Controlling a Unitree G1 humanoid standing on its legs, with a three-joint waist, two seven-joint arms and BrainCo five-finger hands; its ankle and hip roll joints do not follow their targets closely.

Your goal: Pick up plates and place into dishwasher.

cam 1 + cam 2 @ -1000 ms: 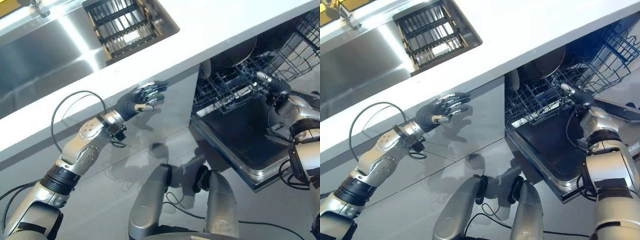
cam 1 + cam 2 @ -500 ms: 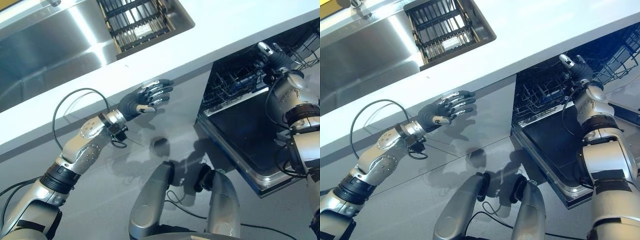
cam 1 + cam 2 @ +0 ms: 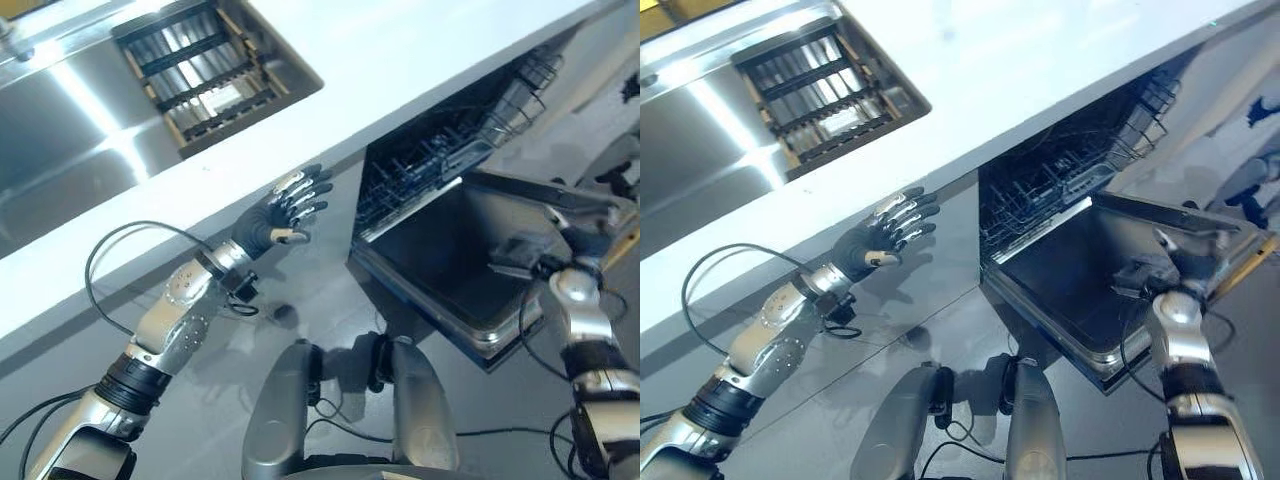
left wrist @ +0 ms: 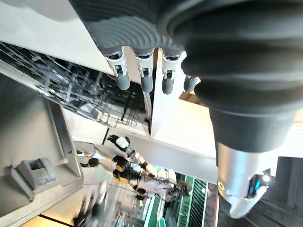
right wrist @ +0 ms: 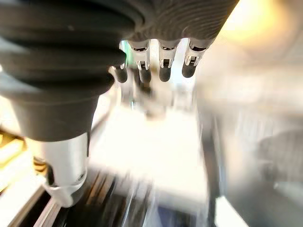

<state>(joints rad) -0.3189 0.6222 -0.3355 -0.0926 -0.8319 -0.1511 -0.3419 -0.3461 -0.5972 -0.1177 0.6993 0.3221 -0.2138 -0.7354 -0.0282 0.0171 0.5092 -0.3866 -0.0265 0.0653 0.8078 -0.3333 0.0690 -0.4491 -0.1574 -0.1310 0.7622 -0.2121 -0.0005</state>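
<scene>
Left eye view looks down on a long white countertop (image 3: 400, 60) that runs slantwise across the scene; set into it is a stainless steel sink (image 3: 60, 150), and at the sink's near end a dark slatted rack (image 3: 205, 70) sits in a square recess; below the counter edge the cabinet front (image 3: 300, 270) is plain grey, and the floor (image 3: 200, 400) beneath it is grey too.

To the right of that cabinet stands the dishwasher (image 3: 440, 150), open under the counter; its door (image 3: 440, 260) is folded down flat, the dark inner face up, with a detergent compartment (image 3: 1137, 275) near its outer edge; inside, the wire lower rack (image 3: 1040, 190) shows dark tines, and a wire basket (image 3: 520, 85) juts out higher up; whether any plate stands among the tines cannot be told.

Left hand (image 3: 285, 208) is raised in front of the cabinet just under the counter edge, fingers straight and spread, holding nothing; its wrist view shows the same straight fingers (image 4: 144, 78) with the open dishwasher beyond them.

Right hand (image 3: 1185, 262) hangs over the outer edge of the lowered door; in its wrist view the fingers (image 5: 163, 64) are extended and empty, the surroundings past them blurred.
</scene>
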